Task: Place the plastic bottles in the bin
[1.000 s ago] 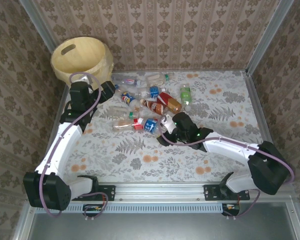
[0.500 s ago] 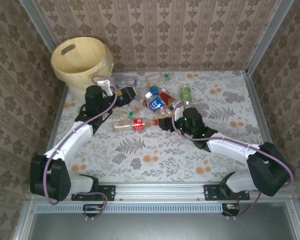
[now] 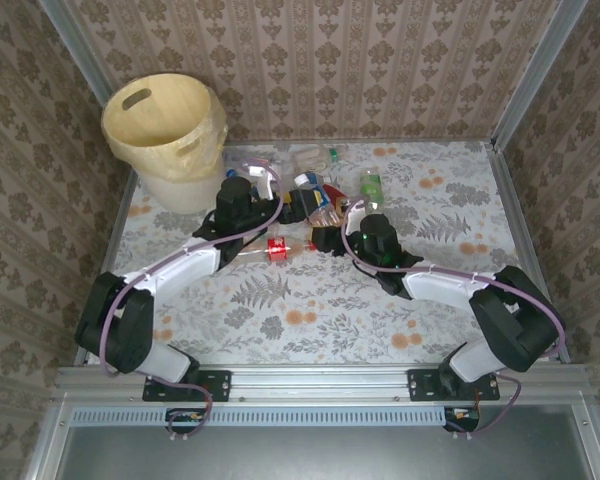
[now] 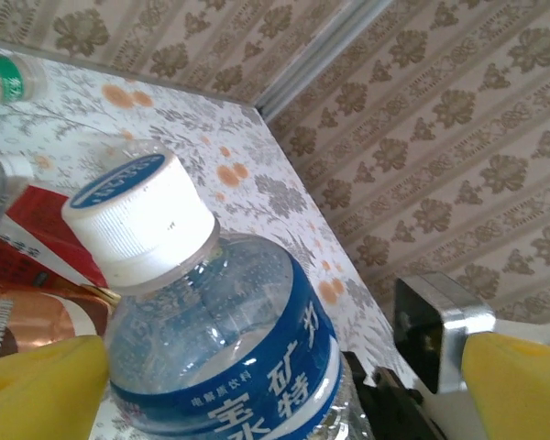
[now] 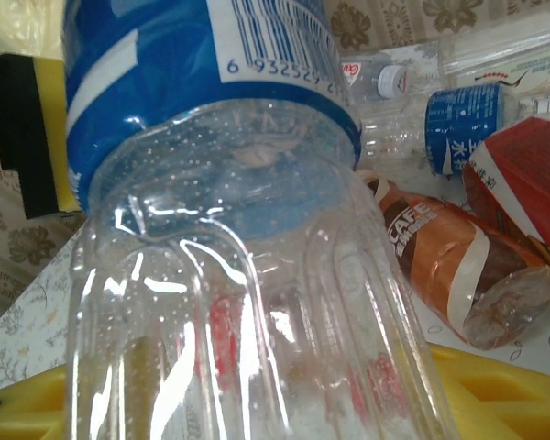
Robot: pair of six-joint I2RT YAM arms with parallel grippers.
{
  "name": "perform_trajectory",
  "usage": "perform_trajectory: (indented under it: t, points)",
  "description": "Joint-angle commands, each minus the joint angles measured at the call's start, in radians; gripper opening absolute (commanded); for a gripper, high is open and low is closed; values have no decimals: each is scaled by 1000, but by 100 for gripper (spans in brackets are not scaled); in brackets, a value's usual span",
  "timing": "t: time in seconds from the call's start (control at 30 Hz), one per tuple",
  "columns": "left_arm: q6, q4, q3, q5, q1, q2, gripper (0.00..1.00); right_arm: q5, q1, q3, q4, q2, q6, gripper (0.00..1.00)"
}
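A clear plastic bottle (image 5: pixel 247 275) with a blue label and white cap (image 4: pixel 137 215) is held off the table, my right gripper (image 5: pixel 257 403) shut on its lower body. My left gripper (image 4: pixel 275 385) is open, one yellow finger (image 4: pixel 37 376) on each side of the bottle's (image 4: pixel 220 339) upper part, with gaps showing. From above, the two grippers (image 3: pixel 298 205) (image 3: pixel 325 237) meet over the pile of bottles (image 3: pixel 315 155). The cream-yellow bin (image 3: pixel 115 135) stands at the far left corner, apart from both arms.
More bottles lie on the flowered table: a green-labelled one (image 3: pixel 372 186), a red-labelled one (image 3: pixel 275 247), a brown one (image 5: pixel 449 257) and a blue-labelled one (image 5: pixel 463 128). Patterned walls close in the back and sides.
The right gripper lifted the blue-labelled bottle off the table and carried it towards the pile. The left arm swung right from beside the bin until its open fingers bracket that bottle.
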Motion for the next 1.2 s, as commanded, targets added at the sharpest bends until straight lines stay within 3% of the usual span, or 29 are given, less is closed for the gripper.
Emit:
perform_trajectory:
  t: [0.0, 0.13, 0.37, 0.47, 0.63, 0.8, 1.0, 1.17]
  points:
    - [5, 18, 28, -106, -18, 8, 100, -14, 1, 39, 93, 5, 45, 50]
    - [-42, 25, 20, -157, -19, 26, 100, -6, 2, 36, 130, 10, 70, 50]
    - [-106, 196, 62, 61, -19, 117, 99, -84, 6, 44, 196, 46, 94, 52]
    - [-166, 267, 62, 88, -17, 156, 90, -107, 8, 45, 234, 58, 110, 54]
    - [-237, 377, 54, 115, -8, 199, 66, -124, 11, 44, 248, 70, 118, 56]
    - [-205, 308, 54, 80, -6, 175, 59, -139, 8, 46, 196, 55, 95, 73]
    - [-159, 228, 58, 39, 4, 145, 58, -128, 8, 35, 52, -18, -34, 91]
    - [-127, 167, 65, 14, 25, 127, 57, -86, 8, 23, -75, -124, -137, 99]
